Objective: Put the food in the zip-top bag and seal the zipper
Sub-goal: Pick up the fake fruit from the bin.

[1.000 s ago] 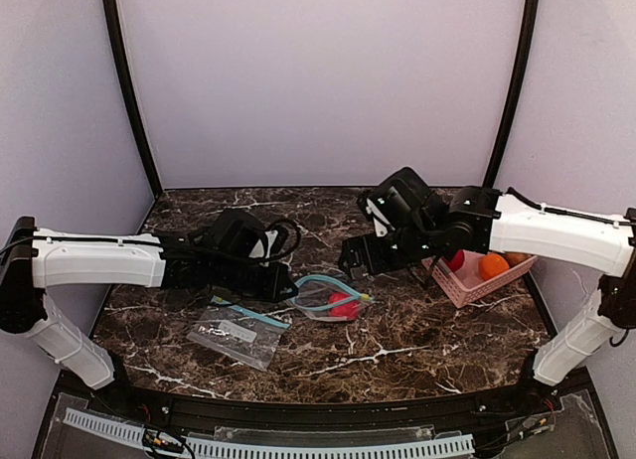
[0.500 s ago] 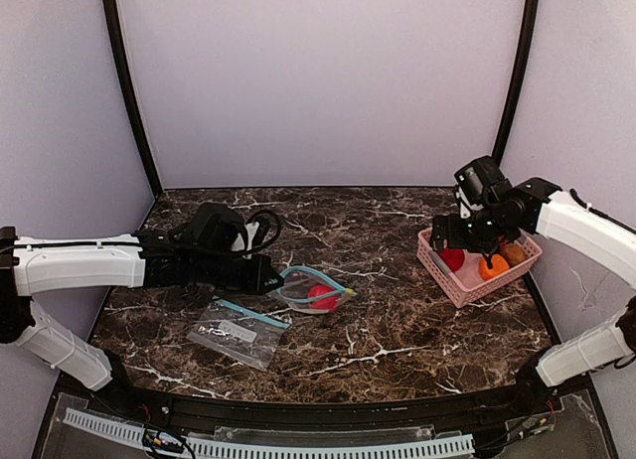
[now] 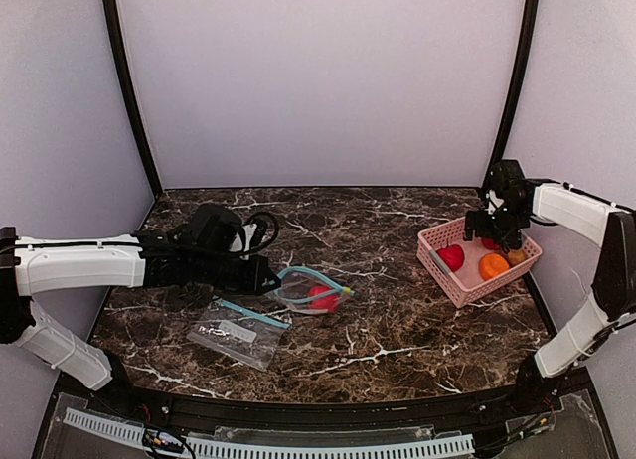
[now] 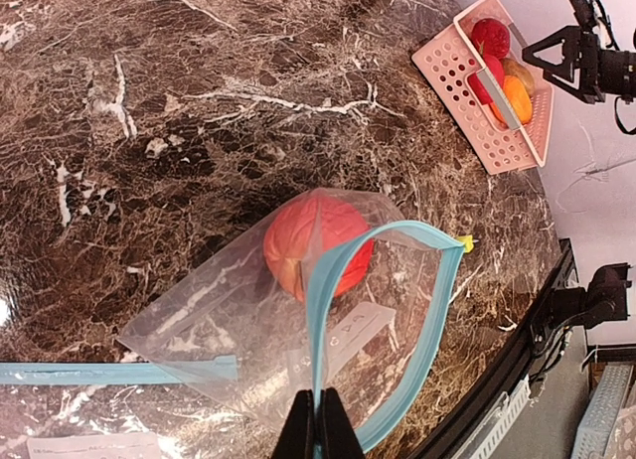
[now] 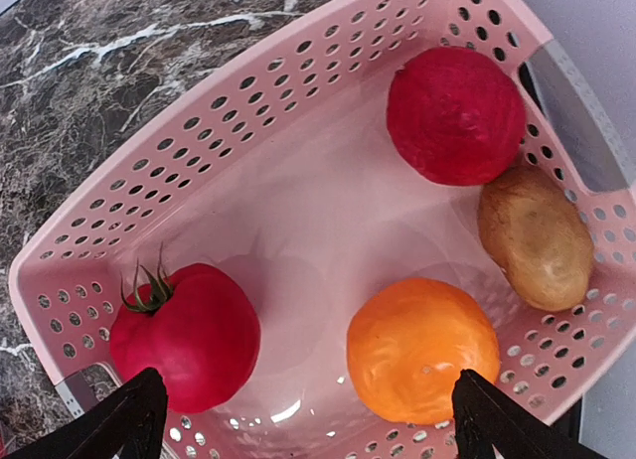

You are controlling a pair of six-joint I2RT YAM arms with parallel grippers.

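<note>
Dark brown marble with white veins makes up the worktop (image 3: pixel 397 330), and we see both arms reaching over it from either side. At the right edge sits a pink perforated basket (image 3: pixel 445 278), tilted corner-on to the front.

Left of centre lies the zip-top bag (image 3: pixel 296 290), clear plastic, resting on the worktop with its mouth gaping. A second clear bag (image 3: pixel 237 335) lies flat just in front of it, nearer the bases.

We count five pieces of food. One red piece (image 4: pixel 316 242) is inside the open bag, against its closed end. The other four are in the basket: a red one with a green stem (image 5: pixel 184 335), an orange one (image 5: pixel 422 350), a brown-tan one (image 5: pixel 537 237) and another red one (image 5: pixel 455 114).

The zipper (image 4: pixel 333 280) is a teal strip, its two halves bowed apart in a loop.

We find the left end effector (image 4: pixel 318 424) clenched on that strip at the near corner of the mouth. The right end effector (image 5: pixel 306 404) hangs over the basket with its fingers spread wide, grasping nothing.
</note>
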